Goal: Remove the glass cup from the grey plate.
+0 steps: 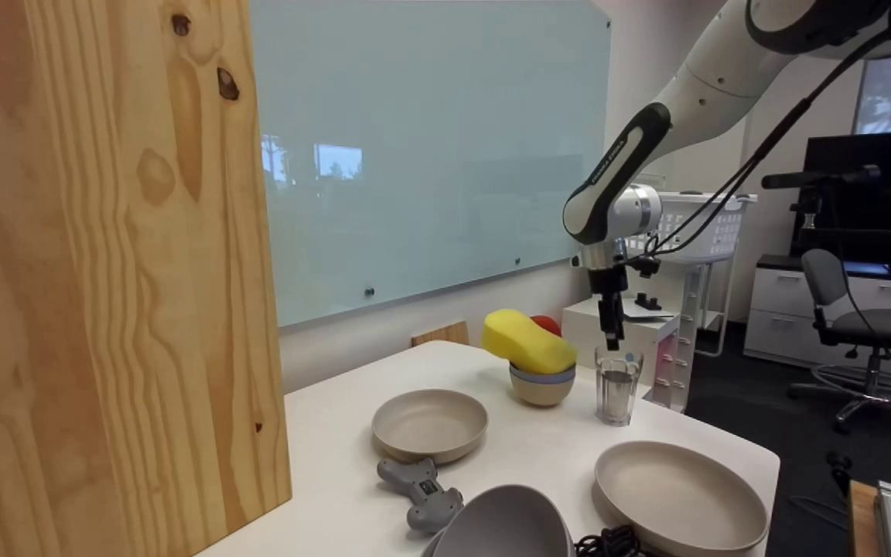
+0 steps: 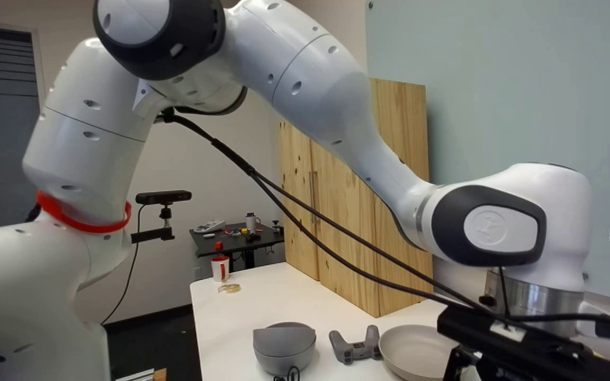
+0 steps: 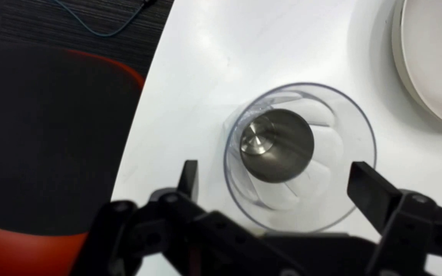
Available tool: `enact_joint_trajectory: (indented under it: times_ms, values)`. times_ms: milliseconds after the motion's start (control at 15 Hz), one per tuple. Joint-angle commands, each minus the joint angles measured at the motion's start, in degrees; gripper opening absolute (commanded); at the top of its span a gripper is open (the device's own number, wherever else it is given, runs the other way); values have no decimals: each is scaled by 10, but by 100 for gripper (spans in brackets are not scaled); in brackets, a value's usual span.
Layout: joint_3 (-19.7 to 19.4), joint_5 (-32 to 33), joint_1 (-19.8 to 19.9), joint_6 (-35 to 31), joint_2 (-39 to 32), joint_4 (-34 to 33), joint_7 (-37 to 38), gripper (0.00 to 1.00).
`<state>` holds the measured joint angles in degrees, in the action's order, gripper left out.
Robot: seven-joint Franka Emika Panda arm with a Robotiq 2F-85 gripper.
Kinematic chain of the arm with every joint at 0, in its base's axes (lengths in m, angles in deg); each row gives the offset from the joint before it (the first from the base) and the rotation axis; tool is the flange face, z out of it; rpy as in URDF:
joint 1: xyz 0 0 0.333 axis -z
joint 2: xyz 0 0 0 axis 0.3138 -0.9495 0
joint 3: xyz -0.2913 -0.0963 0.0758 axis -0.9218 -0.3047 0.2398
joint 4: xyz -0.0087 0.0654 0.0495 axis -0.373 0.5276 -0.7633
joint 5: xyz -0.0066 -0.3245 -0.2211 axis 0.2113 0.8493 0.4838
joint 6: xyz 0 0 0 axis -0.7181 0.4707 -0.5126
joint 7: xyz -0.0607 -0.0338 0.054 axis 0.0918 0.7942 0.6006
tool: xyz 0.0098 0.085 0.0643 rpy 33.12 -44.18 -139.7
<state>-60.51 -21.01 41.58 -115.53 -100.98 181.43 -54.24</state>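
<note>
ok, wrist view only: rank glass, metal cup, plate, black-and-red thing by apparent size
1. black-and-red thing, largest even though cropped
2. glass
3. metal cup, seen inside the glass
Unranked: plate, cut off by the frame, full size unsure

In an exterior view, a grey game controller (image 1: 428,499) lies on the white table (image 1: 329,464). A dark grey bowl (image 1: 509,524) is just beside it, between three and four o'clock. Up between one and two o'clock from the controller, a fat yellow block (image 1: 529,342) sits on a small tan bowl (image 1: 542,391). A big wooden cabinet (image 1: 121,271) stands at nine o'clock in that view, a pale shiny board (image 1: 430,116) at twelve, and a chair (image 1: 879,325) at three. In an exterior view, a red and white mug (image 2: 220,269) is near eleven o'clock from the dark grey bowl.
</note>
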Motion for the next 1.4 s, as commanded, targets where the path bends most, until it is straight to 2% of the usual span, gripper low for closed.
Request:
enact_joint_trajectory:
  times_ms: [0,200,467,867,1000,1067,1333]
  values:
    - [-1,18,-23,31,56,0,-4,100]
    - [-1,44,-54,55,120,10,8,100]
    - [11,88,-104,-10,199,34,31,100]
    - [34,28,-148,-58,259,68,29,100]
    - [34,3,-157,-38,272,77,22,100]
    - [31,25,-157,-32,249,40,31,100]
    - [31,17,-162,-31,262,55,31,100]
